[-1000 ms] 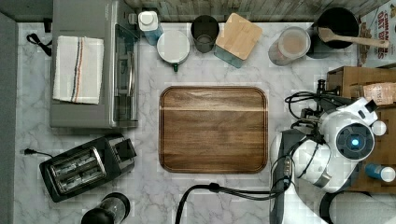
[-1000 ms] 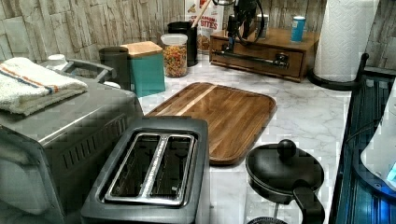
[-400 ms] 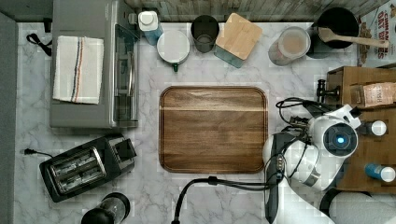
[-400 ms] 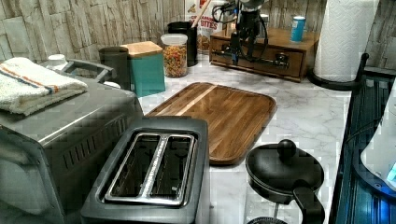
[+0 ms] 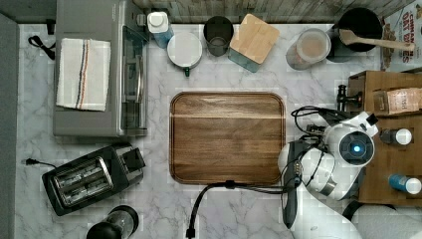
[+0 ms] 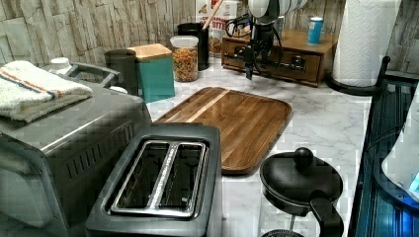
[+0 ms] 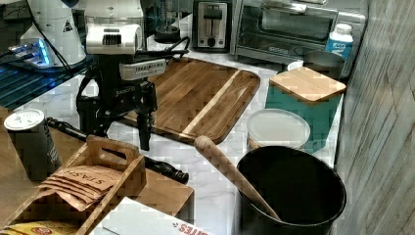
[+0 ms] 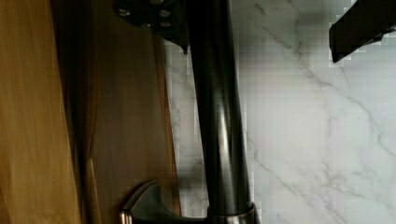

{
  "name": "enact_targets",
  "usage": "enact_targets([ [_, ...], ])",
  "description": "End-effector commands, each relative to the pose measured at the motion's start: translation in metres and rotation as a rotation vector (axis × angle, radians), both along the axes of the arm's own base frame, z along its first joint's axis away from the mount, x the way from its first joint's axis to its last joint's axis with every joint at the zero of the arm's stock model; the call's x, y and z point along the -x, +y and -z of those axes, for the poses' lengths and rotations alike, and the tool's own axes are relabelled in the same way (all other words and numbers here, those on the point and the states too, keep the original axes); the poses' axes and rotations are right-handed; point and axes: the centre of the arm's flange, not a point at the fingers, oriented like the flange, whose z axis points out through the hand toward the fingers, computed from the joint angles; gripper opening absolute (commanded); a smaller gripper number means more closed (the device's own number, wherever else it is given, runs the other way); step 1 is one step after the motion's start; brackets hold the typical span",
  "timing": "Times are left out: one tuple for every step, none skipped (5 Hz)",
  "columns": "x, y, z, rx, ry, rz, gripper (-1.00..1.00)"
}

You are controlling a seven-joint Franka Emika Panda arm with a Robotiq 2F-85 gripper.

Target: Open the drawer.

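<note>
Gripper (image 7: 122, 128) has descended onto one drawer (image 6: 276, 61) handle (image 8: 217, 116).

Even indoor light, blocky compression artifacts throughout, soft glare on marble.

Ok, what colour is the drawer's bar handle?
Black, slightly glossy metal. The handle shows best in the wrist view, running along the brown wooden drawer front.
</note>
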Motion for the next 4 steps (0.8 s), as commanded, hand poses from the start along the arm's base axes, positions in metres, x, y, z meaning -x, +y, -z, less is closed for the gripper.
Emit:
enact_targets([
  [-0.037, 0.031, -0.034, -0.156, 0.008, -0.136, 1.00],
  [-0.056, 0.043, -0.023, -0.340, 0.084, -0.214, 1.00],
  [-0.050, 0.085, -0.019, -0.323, 0.034, -0.182, 1.00],
  [-0.048, 0.142, -0.014, -0.292, -0.001, -0.140, 1.00],
])
